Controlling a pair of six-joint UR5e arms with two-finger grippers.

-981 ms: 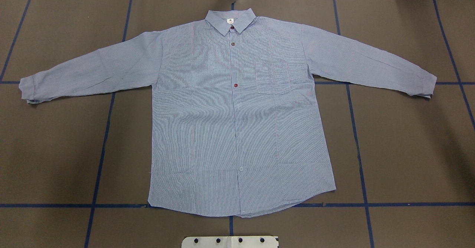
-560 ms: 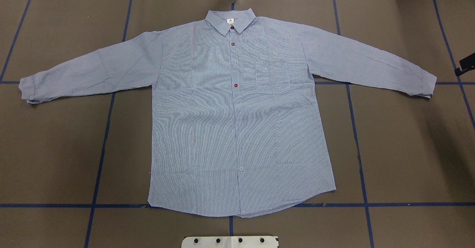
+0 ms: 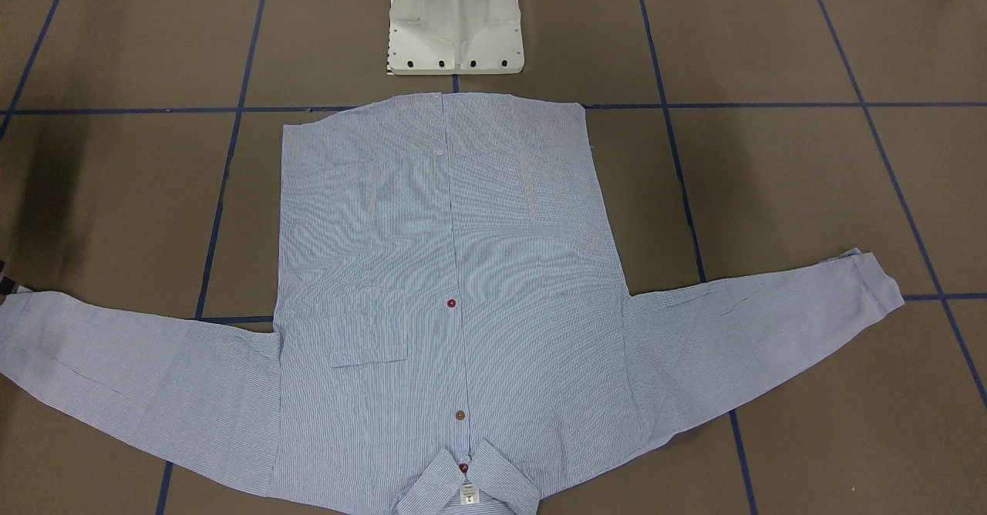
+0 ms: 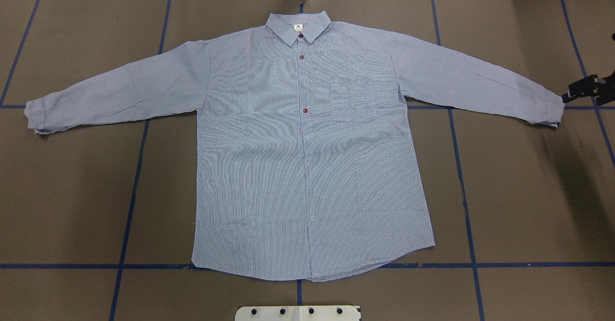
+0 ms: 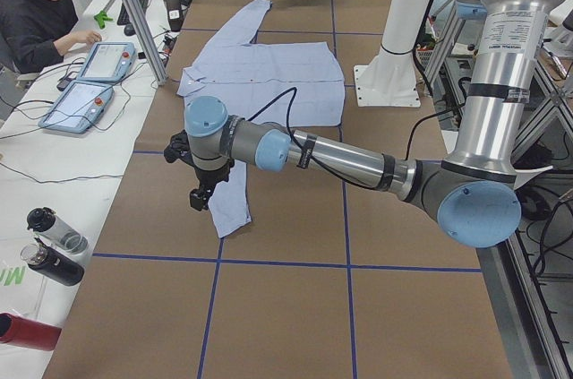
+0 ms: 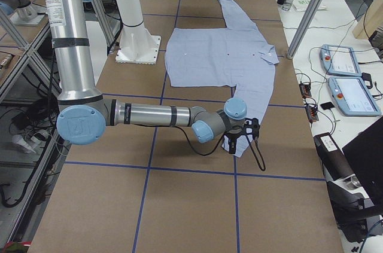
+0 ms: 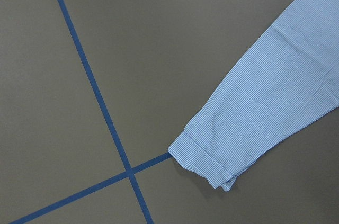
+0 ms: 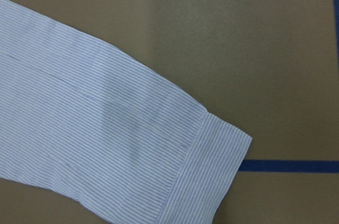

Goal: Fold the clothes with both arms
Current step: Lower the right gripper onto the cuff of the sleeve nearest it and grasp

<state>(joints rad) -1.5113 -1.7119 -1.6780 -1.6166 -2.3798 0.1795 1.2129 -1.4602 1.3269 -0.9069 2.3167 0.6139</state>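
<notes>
One camera is looking down on the table (image 4: pixel 72 191) from behind the robot; another is facing it from across. Two are looking along from the ends. Two wrist cameras are hanging close over one cuff (image 7: pixel 204 160) and the other cuff (image 8: pixel 212 173) of the shirt (image 4: pixel 307 157).

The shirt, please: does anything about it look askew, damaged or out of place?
Nothing serious: the shirt lies flat, front up, sleeves spread. Only the cuff in the left wrist view seems slightly curled under at one corner.

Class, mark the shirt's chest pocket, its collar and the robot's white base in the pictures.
chest pocket (image 4: pixel 353 101), overhead view, pocket's middle
collar (image 4: pixel 314 26), overhead view, wing beside the neck label
white base (image 3: pixel 455 18), front-facing view, pedestal's sloped face
</notes>
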